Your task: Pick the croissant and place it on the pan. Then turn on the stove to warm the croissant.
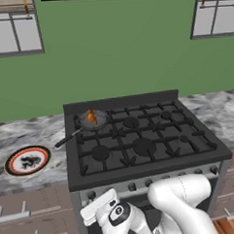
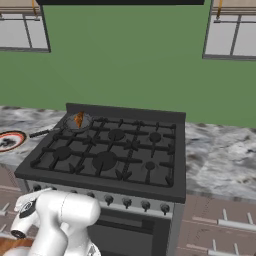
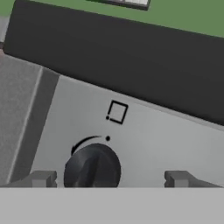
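The croissant (image 1: pixel 91 117) (image 2: pixel 78 119), small and orange-brown, lies in the pan (image 1: pixel 102 121) (image 2: pixel 86 123) on the rear-left burner of the stove (image 1: pixel 139 137) (image 2: pixel 110 150). The pan's black handle (image 1: pixel 66 138) points out to the left over the counter. In the hand view, my gripper (image 3: pixel 110 179) is open and close to the silver front strip. Its fingertips (image 3: pixel 43 178) stand wide on either side of a dark knob (image 3: pixel 92 168), apart from it. My arm is folded low in front of the stove's left front.
A white plate with a red rim (image 1: pixel 27 160) (image 2: pixel 10 140) sits on the marble counter left of the stove. More dark knobs (image 2: pixel 126 202) line the front strip. Marble counter (image 2: pixel 220 155) continues to the right, with drawers below.
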Motion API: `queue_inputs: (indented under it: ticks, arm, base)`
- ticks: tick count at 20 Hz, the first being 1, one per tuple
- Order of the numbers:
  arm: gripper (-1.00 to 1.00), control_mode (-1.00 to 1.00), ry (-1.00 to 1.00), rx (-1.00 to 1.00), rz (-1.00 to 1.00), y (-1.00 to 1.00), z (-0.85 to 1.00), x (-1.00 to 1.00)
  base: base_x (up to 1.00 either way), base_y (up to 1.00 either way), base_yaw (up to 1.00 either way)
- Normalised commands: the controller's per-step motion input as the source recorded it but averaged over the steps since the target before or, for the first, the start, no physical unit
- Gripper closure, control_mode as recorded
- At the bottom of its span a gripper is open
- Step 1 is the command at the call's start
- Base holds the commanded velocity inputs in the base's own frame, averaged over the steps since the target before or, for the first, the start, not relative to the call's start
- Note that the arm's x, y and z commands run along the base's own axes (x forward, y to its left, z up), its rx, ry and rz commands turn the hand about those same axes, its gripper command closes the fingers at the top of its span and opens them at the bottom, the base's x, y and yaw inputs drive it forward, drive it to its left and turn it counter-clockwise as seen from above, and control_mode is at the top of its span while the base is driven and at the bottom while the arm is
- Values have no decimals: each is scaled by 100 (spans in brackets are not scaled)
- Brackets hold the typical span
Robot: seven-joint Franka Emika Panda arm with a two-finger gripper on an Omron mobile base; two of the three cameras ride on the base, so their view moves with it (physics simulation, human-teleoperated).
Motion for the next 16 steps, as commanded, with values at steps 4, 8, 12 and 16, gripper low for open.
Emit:
queue_inputs:
  ticks: [4,8,12,16]
  arm:
    - [-100,-100,-4,0,7,15,-21,34]
    - [-100,-100,-2,1,7,17,-17,37]
    - [-100,-100,0,1,8,34,-45,26]
    - [-100,-100,0,2,9,29,-49,20]
  base:
    - [0,0,0]
    - [0,0,0]
    - [0,0,0]
    - [0,0,0]
